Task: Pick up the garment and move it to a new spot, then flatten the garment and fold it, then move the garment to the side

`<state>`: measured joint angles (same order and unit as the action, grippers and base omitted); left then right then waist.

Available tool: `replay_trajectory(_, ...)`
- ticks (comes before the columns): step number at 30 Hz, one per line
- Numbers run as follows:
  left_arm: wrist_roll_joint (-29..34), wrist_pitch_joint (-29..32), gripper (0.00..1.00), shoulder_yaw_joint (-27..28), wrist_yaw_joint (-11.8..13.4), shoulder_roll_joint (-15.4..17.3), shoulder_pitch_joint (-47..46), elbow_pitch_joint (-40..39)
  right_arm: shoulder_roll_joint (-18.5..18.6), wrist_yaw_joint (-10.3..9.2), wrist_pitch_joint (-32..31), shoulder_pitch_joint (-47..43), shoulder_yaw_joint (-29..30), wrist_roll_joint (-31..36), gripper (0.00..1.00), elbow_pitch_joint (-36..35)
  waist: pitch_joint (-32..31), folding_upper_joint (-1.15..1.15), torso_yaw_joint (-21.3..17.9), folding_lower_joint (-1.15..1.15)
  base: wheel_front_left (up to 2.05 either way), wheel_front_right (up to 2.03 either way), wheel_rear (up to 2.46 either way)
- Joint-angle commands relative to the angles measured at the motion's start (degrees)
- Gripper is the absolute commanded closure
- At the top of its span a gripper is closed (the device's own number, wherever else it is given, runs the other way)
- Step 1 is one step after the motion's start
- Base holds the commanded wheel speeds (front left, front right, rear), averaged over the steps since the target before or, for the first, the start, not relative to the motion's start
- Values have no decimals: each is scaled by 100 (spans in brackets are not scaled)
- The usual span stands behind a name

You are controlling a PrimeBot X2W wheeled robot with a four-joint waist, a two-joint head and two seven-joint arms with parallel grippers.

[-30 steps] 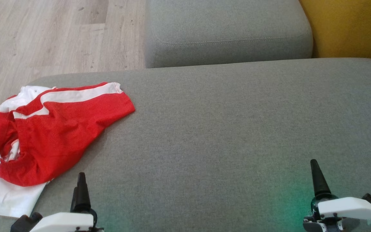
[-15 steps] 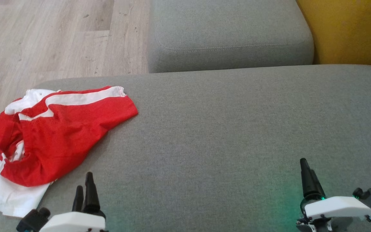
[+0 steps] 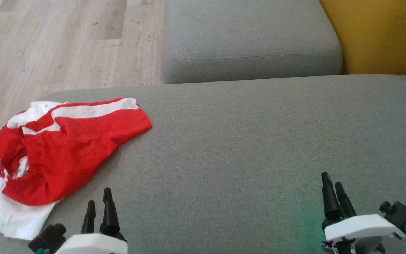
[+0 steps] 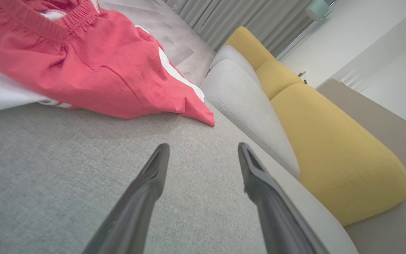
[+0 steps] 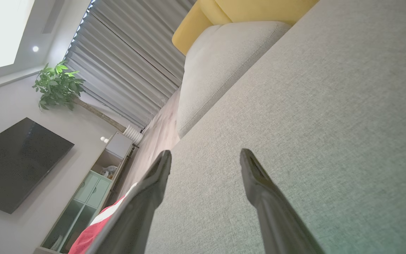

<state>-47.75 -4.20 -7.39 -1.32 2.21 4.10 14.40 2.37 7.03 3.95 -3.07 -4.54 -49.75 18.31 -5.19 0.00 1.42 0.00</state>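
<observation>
- Hands low over the grey cushion [image 3: 241, 141]: left hand [image 3: 99, 195] and right hand [image 3: 331, 178], both empty with fingers apart.
- Garment [image 3: 58, 148], red and white, lies crumpled at the cushion's left edge, near the left hand but apart from it.
- Beyond: second grey cushion [image 3: 248, 38], yellow cushion [image 3: 382, 35], wooden floor [image 3: 48, 42].

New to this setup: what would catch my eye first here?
The crumpled red and white garment lies at the left end of the grey cushion. Behind on the right is a yellow cushion; the left gripper and right gripper hover open near the bottom, touching nothing.
</observation>
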Motion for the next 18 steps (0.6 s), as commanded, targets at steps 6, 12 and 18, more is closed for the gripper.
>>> replay_trajectory(6, 490, -159, 0, -14, 166, 43, -142, -218, 26, 26, 172, 124, -161, 497, 0, -246, -64, 0, 30, 0, 0, 0, 0)
replay_trajectory(12, 895, -258, 0, -116, 258, 45, -143, -214, 28, 28, 273, 112, -201, 851, 0, -238, -121, 0, 50, 0, 0, 0, 0)
replay_trajectory(18, 1278, -358, 0, -162, 402, 48, -120, -244, 31, 30, 374, 121, -284, 1240, 0, -233, -171, 0, 42, 0, 0, 0, 0)
